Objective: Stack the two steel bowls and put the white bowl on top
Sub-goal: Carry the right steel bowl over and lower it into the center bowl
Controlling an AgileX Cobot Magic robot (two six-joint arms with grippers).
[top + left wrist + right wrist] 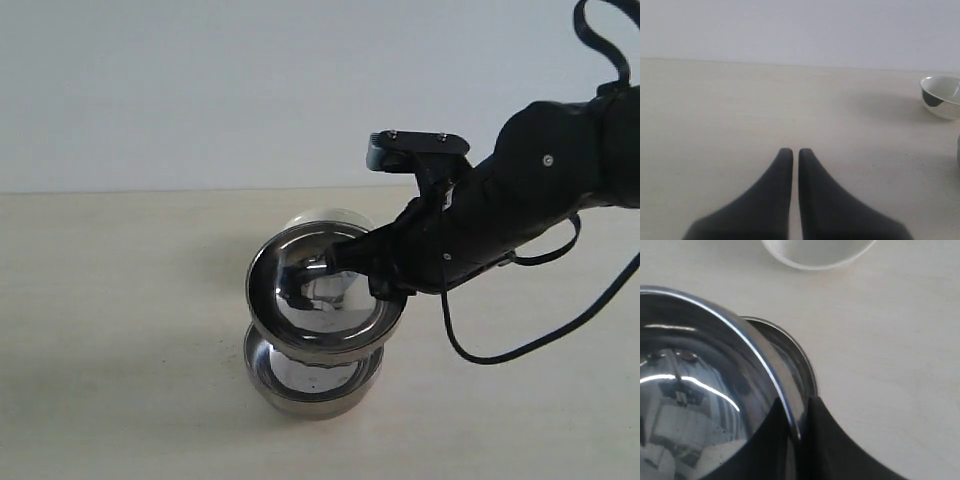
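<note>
My right gripper (340,262) is shut on the rim of a steel bowl (320,300), one finger inside and one outside (799,412). That bowl (700,390) hangs tilted just above the second steel bowl (315,385), which stands on the table, its rim (792,352) showing beside the held one. The white bowl (325,217) stands behind them, mostly hidden; its edge (815,252) shows in the right wrist view. My left gripper (795,152) is shut on nothing, well above bare table, outside the exterior view.
The pale wooden table (120,300) meets a plain wall at the back. At the edge of the left wrist view stands a glossy bowl (940,97); which bowl it is I cannot tell. The right arm's cable (500,355) loops down near the table.
</note>
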